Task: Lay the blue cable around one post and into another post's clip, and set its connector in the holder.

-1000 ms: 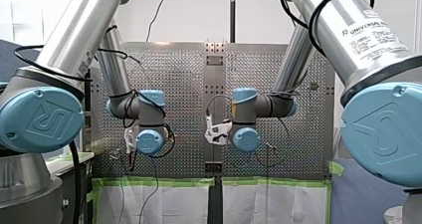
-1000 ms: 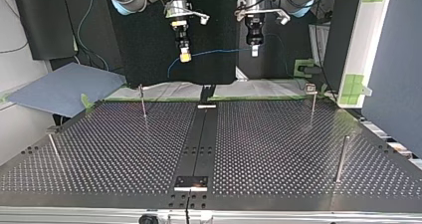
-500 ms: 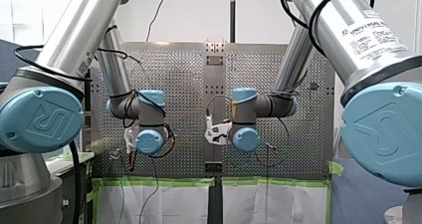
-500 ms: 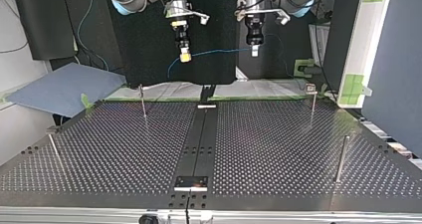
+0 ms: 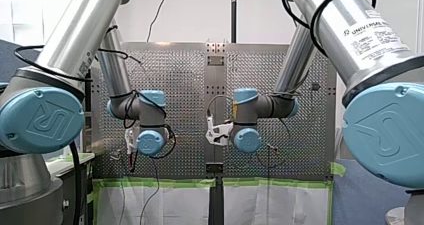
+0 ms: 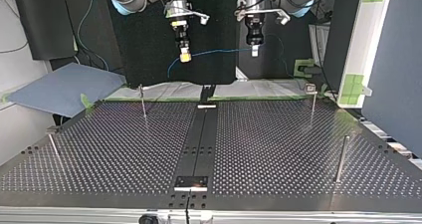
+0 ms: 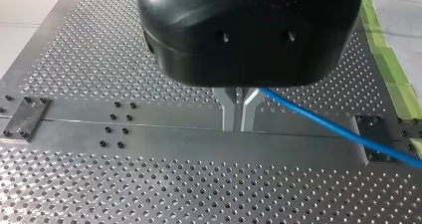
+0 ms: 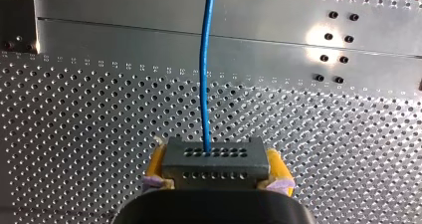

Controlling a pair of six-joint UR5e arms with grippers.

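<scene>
Bright, even light, soft shadows, one white glare patch on the table (image 8: 318,37).

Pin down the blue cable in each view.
Front view: not discernible.
Top view: blue cable strung between my right gripper and my left gripper.
Left wrist view: cable trails away from my left gripper.
Right wrist view: cable runs ahead from the connector.
Shared landmark: table's solid centre strip.

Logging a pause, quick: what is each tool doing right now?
Left tool: closed on the blue cable.
Right tool: closed on the grey connector.
</scene>
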